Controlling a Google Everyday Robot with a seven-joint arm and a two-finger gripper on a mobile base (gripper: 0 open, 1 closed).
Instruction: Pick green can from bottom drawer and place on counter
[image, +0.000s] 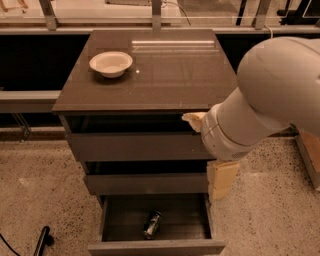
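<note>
Gripper low beside the drawer cabinet's right edge, and it is wide open.
Green can lies in the open bottom drawer, at the gripper's 8 o'clock and apart from it; up on the counter, at its 10 o'clock, sits a white bowl.
</note>
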